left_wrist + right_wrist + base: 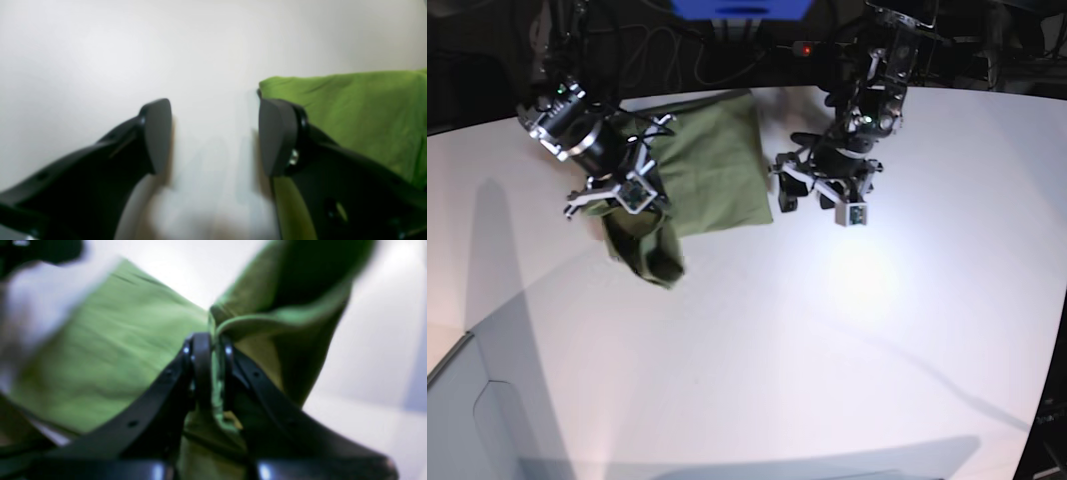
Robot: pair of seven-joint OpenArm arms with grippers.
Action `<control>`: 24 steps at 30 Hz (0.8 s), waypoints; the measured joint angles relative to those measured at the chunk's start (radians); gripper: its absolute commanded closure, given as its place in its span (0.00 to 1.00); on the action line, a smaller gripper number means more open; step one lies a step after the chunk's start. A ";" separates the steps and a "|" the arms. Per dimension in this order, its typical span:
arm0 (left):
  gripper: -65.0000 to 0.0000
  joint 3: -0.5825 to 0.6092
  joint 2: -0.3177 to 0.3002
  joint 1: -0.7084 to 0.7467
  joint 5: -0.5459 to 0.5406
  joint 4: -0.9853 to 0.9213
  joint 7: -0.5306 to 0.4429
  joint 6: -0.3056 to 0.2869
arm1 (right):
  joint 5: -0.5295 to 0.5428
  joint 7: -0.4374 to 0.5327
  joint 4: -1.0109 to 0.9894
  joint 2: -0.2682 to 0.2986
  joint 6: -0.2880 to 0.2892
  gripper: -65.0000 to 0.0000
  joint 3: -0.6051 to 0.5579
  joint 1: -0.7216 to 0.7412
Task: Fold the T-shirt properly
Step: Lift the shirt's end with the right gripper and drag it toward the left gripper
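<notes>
The right hand [213, 350] pinches a lifted edge of the T-shirt [717, 170], probably to carry it over as a fold. The left hand [215, 136] waits wide apart and empty (just beside the cloth) over the white counter [847, 330].

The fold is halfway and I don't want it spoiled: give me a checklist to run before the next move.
1. Right gripper shut on the T-shirt: ok.
2. Held edge lifted off the table: ok, it hangs below the gripper.
3. Left gripper open and holding nothing: ok.
4. Left gripper beside the shirt's corner, over bare table: ok.
5. Rest of the shirt lying flat: ok, only light wrinkles.
6. How many layers are pinched: cannot tell.
</notes>
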 measured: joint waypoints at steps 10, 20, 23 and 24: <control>0.39 -0.007 -0.001 0.025 0.000 -0.001 0.001 0.000 | -0.007 0.000 -0.109 -0.001 0.000 1.00 -0.110 0.032; 0.39 -0.107 -0.036 0.164 0.008 0.100 0.001 0.005 | -0.006 0.006 -0.165 0.000 0.000 1.00 -0.172 0.055; 0.39 -0.175 -0.035 0.219 0.001 0.127 -0.003 0.003 | -0.006 0.006 -0.165 0.000 0.000 1.00 -0.185 0.054; 0.39 -0.193 -0.035 0.230 0.000 0.129 -0.003 0.003 | -0.006 0.007 -0.165 -0.002 0.000 1.00 -0.185 0.051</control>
